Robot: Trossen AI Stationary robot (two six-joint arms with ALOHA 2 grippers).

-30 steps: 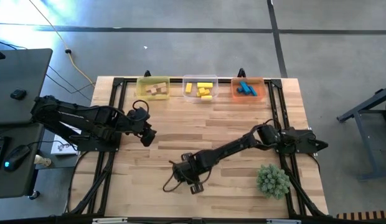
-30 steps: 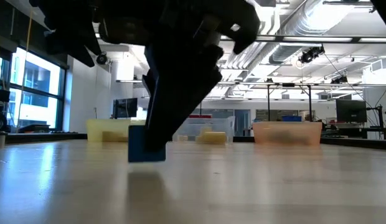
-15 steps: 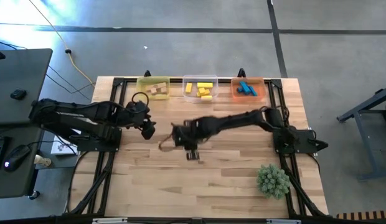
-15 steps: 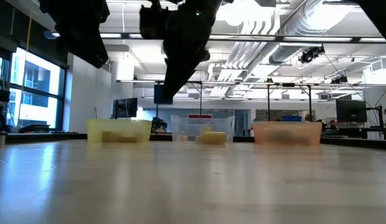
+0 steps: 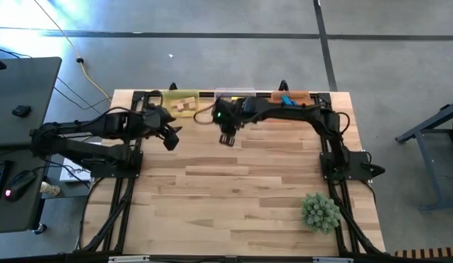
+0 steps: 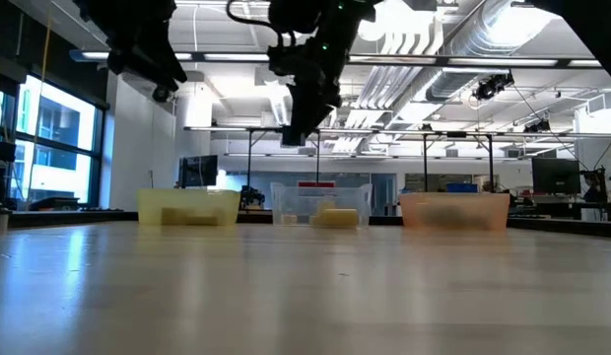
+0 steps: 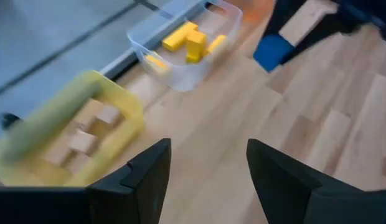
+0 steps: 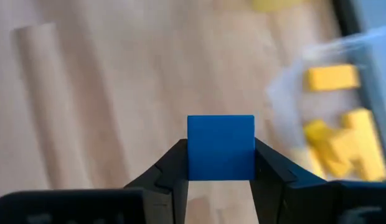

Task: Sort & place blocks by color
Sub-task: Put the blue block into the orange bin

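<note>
The blue block [image 8: 220, 147] sits pinched between the two fingers of the right claw [image 8: 220, 163], held square and clear of the table [image 5: 241, 190], evidently so it can be carried without dragging. In the high view this claw [image 5: 226, 137] hangs at the far side of the table, just in front of the clear tub [image 5: 234, 93] with the yellow blocks [image 7: 188, 42]. That is not the blue block's place: judging by colour, it belongs in the orange tub [image 5: 294, 96] farther right, where other blue blocks [image 5: 286, 101] lie.

The left claw [image 5: 170, 136] waits to the left, near the yellow tub [image 7: 87, 134] of tan blocks [image 7: 95, 127], its fingers spread and holding nothing. No loose blocks show on the table. A green spiky ball [image 5: 319, 211] rests at the near right.
</note>
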